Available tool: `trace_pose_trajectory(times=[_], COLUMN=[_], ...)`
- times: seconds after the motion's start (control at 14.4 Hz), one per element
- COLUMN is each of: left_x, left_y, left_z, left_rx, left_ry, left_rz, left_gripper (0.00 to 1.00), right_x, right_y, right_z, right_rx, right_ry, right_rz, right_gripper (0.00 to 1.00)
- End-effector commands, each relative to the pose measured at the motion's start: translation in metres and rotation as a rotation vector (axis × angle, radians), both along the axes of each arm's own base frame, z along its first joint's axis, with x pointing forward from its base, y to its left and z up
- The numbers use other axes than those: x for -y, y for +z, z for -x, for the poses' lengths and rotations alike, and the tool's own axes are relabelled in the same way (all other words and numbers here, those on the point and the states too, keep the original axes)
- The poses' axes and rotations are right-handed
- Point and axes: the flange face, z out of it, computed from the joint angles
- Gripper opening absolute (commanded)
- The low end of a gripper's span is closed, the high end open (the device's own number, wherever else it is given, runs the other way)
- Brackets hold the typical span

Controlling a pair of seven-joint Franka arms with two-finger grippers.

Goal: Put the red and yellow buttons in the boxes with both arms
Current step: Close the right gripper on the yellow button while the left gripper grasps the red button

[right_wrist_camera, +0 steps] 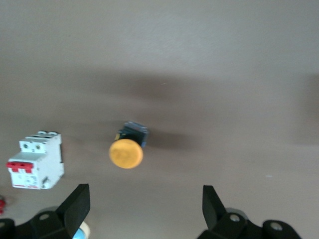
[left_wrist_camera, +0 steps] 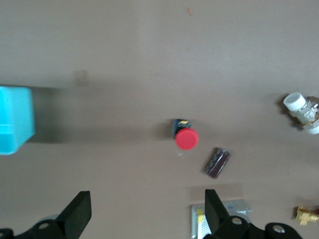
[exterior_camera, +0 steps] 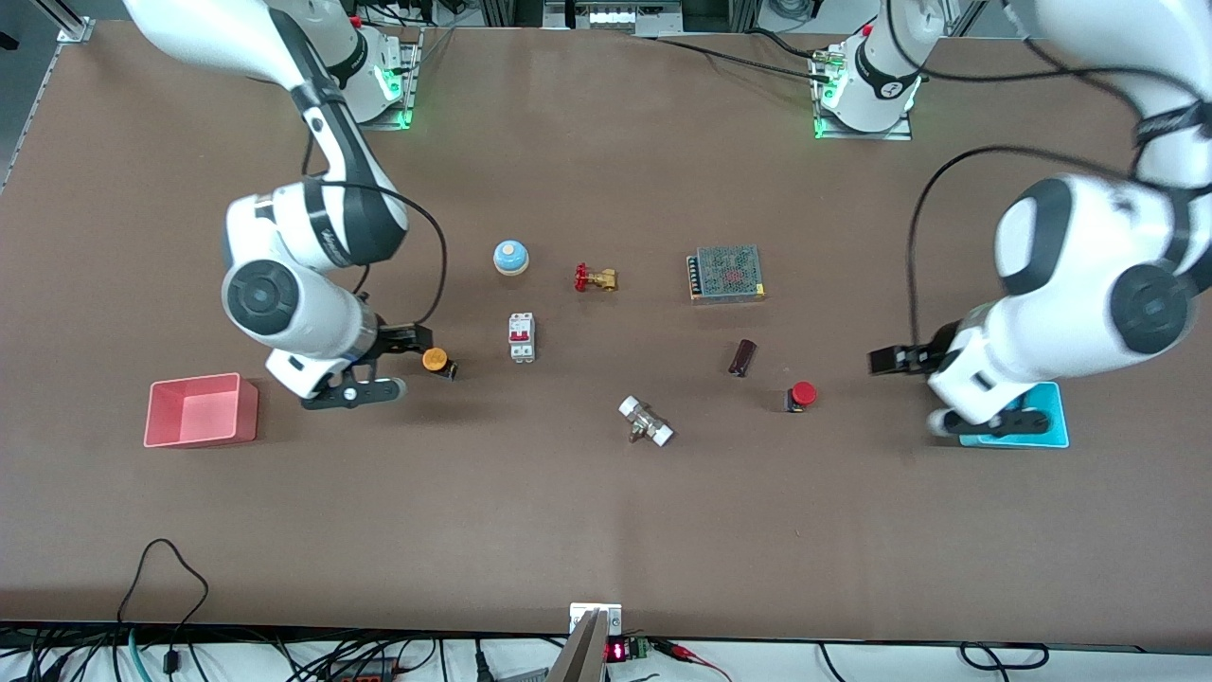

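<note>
Starting at the right arm's end of the tabletop [exterior_camera: 606, 530], I see the pink-red box [exterior_camera: 201, 409] with nothing in it, and just past it the right gripper [exterior_camera: 390, 365], held well above the table with its fingers [right_wrist_camera: 77, 203] spread wide and holding nothing. The yellow button [exterior_camera: 436, 360] stands upright below those fingers, cap up and black base on the tabletop, so I judge a short advance and a descent would bracket it. The red button [exterior_camera: 801, 395] lies in the open, well apart from the left gripper [exterior_camera: 914, 384], also standing upright. That gripper hangs beside the cyan box [exterior_camera: 1051, 431], fingers [left_wrist_camera: 79, 213] apart and empty; the left arm is bent, wrist turned toward the button.
</note>
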Motion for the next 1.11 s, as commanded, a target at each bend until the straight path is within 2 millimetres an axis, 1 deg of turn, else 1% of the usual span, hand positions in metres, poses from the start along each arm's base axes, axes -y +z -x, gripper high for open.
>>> trace_pose_trajectory(times=[0.0, 0.07, 0.14, 0.28, 0.35, 0.56, 0.7, 0.91, 1.04], left_x=[0.021, 0.032, 0.033, 0.053, 0.059, 0.061, 0.066, 0.066, 0.066], left_y=[-0.045, -0.067, -0.085, -0.110, -0.118, -0.130, -0.142, -0.158, -0.161], left_z=[-0.015, -0.015, -0.017, -0.015, -0.013, -0.006, -0.003, -0.001, 0.001], left_rx=[0.007, -0.005, -0.022, -0.029, -0.040, -0.065, -0.080, -0.099, -0.106], left_ry=[0.020, 0.019, 0.042, 0.067, 0.074, 0.069, 0.057, 0.052, 0.050], left_rz=[0.032, 0.026, 0.022, 0.022, 0.017, 0.007, -0.003, -0.013, -0.016], left_gripper=[1.00, 1.00, 1.00, 1.00, 1.00, 1.00, 1.00, 1.00, 0.95], right_x=[-0.018, -0.024, -0.025, -0.024, -0.024, -0.015, -0.012, -0.022, -0.022], right_y=[-0.015, -0.023, -0.031, -0.046, -0.053, -0.077, -0.088, -0.095, -0.099], right_z=[-0.003, -0.002, -0.002, -0.003, -0.003, -0.005, -0.005, -0.004, -0.003], right_rx=[0.010, 0.007, 0.005, -0.001, -0.008, -0.025, -0.030, -0.031, -0.037], right_ry=[-0.008, 0.001, 0.000, 0.000, -0.001, -0.035, -0.056, -0.130, -0.137], right_rz=[-0.019, -0.017, -0.015, -0.009, -0.005, 0.014, 0.022, 0.041, 0.044], right_gripper=[1.00, 1.00, 1.00, 1.00, 1.00, 1.00, 1.00, 1.00, 1.00])
